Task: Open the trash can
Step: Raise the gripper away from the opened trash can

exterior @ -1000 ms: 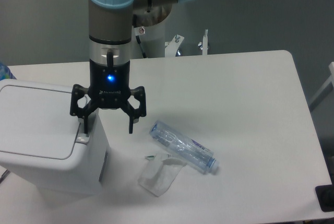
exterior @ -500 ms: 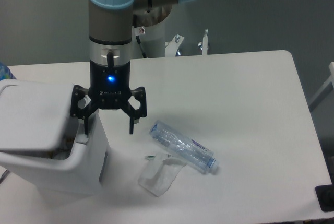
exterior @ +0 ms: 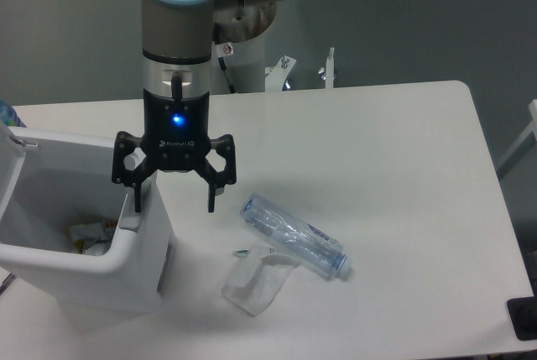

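The white trash can [exterior: 126,272] stands at the table's front left with its lid [exterior: 10,167] swung up at the left side. Its inside shows, with some crumpled waste [exterior: 88,234] at the bottom. My gripper [exterior: 174,202] hangs open over the can's right rim. One finger [exterior: 136,200] points down at the rim where the push tab sits, and the other finger [exterior: 211,200] hangs outside the can over the table. Nothing is held between them.
A crushed clear plastic bottle [exterior: 295,237] lies on the table right of the can. A clear plastic bag [exterior: 254,280] lies just in front of it. The arm's base [exterior: 243,49] stands at the table's back edge.
The can's lid, flat and closed a second ago, has swung up and stands open. My gripper has risen very slightly at the rim.
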`<state>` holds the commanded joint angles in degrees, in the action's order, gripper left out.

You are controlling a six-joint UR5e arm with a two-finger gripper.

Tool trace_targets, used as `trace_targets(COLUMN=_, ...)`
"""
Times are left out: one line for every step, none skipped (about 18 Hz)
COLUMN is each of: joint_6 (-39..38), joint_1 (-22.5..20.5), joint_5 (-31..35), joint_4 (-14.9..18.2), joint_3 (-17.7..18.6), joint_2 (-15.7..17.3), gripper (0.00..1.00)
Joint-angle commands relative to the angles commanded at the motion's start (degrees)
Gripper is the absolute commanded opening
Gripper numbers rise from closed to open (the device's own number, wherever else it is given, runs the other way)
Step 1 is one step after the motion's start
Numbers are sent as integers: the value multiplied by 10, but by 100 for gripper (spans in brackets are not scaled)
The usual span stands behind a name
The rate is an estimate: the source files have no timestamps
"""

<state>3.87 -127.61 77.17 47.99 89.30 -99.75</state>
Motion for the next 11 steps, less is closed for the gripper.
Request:
trace_targets(joint_6=1, joint_1=-6, joint_5=1, joint_4=0, joint_3=-3, joint_2=-1, gripper=100)
trace_targets(joint_6=5, joint_1=-9, joint_5=2, joint_4=-1, joint_3=-5, joint_2=-3, gripper=100)
trace_targets(joint_6=18, joint_1=-15, joint_5=2, joint_4=0, joint_3=-10, joint_2=-7, gripper=100)
trace_targets(joint_6=35, joint_1=-26, joint_5=5, joint_4=0, joint_3=-11, joint_2=-10, gripper=100)
trace_targets(joint_6=51, joint_1=-36, joint_5=13, joint_4=0, joint_3=-12, joint_2=-12, gripper=100)
trace_targets(joint_6=69, joint_1=-45, joint_5=25, joint_4=0, joint_3=-15, joint_2=-14, gripper=100)
trace_targets(joint_6=87, joint_1=-50, joint_5=39, joint_4=0, joint_3=-22, joint_2=-18, gripper=100)
trace_targets(joint_6=102, joint_1=-55, joint_5=56, joint_4=0, joint_3=-29, joint_2=-24, gripper=100)
trace_targets(joint_6=118, joint_1=-62, joint_5=75, joint_4=0, joint_3=-32, joint_2=-30, gripper=100)
trace_targets(joint_6=133, joint_1=-76, joint_5=94, joint_4=0, joint_3=-33, joint_2=-33, gripper=100)
trace_targets(joint_6=147, joint_1=-90, joint_5=106, joint_4=0, joint_3=-31, joint_2=-38, gripper=100)
